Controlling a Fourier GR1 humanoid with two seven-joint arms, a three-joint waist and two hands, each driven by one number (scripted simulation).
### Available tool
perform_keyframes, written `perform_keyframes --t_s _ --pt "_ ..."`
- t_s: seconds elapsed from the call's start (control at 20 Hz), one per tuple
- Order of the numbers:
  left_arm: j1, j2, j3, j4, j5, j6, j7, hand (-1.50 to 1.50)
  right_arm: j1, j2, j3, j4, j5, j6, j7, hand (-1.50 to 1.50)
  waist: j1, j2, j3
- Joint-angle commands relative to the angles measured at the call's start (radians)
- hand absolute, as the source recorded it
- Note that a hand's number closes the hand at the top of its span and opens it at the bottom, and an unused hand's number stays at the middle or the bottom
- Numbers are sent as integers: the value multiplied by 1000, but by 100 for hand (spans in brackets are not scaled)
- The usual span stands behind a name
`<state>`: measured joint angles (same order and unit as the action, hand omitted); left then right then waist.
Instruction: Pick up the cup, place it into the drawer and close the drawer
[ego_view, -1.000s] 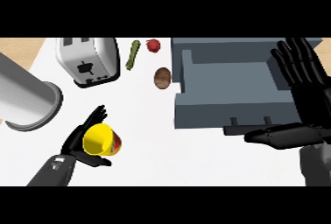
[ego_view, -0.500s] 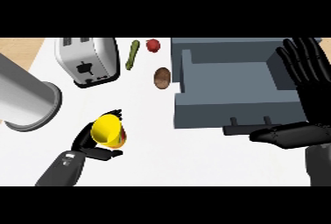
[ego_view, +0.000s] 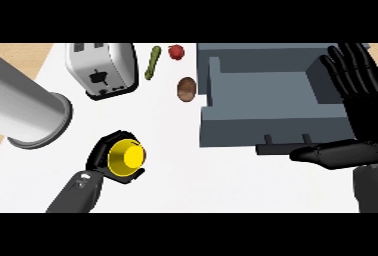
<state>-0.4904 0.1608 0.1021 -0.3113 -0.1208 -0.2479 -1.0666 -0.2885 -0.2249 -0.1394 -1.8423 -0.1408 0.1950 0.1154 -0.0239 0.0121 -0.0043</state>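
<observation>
Cup (ego_view: 126, 156), yellow, is seen in the head view at about eight o'clock on the white counter (ego_view: 184, 175), grasped by the left hand (ego_view: 103, 162), whose black fingers are curled round its wall. Its round face is turned up toward the camera; whether that is mouth or base cannot be told. It lies well apart from the grey drawer (ego_view: 273, 100), which stands pulled open at two o'clock, its dark handle (ego_view: 284, 149) on the front edge nearest the robot.

The right hand (ego_view: 354, 100) is shown at three o'clock, open, with straight fingers raised beside the drawer's right wall and the thumb stretched just below the handle; nothing is held by it.

Other things are grouped toward twelve o'clock: a toaster (ego_view: 103, 67), a green vegetable (ego_view: 153, 62), a red fruit (ego_view: 176, 51) and a brown potato (ego_view: 186, 89). A large metal cylinder (ego_view: 29, 112) occupies nine o'clock.

The cup is judged light, stiff and smooth, so some slip is possible. A hold round the side wall, as taken now, seems best suited, since the cup can then be lowered into the drawer without the rim being pinched.
</observation>
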Motion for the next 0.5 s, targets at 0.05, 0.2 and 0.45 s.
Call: perform_keyframes --t_s 0.05,0.2,0.45 --pt "18 6 156 -21 117 190 -107 150 -19 -11 -19 10 -11 -5 19 -150 18 -2 1" --pt "22 -8 258 -28 208 229 -126 150 31 12 -10 -40 -19 -11 19 -150 3 -4 0" --pt "-60 -44 212 -104 213 48 -78 150 3 -11 -31 32 1 0 -17 -150 23 -11 4"
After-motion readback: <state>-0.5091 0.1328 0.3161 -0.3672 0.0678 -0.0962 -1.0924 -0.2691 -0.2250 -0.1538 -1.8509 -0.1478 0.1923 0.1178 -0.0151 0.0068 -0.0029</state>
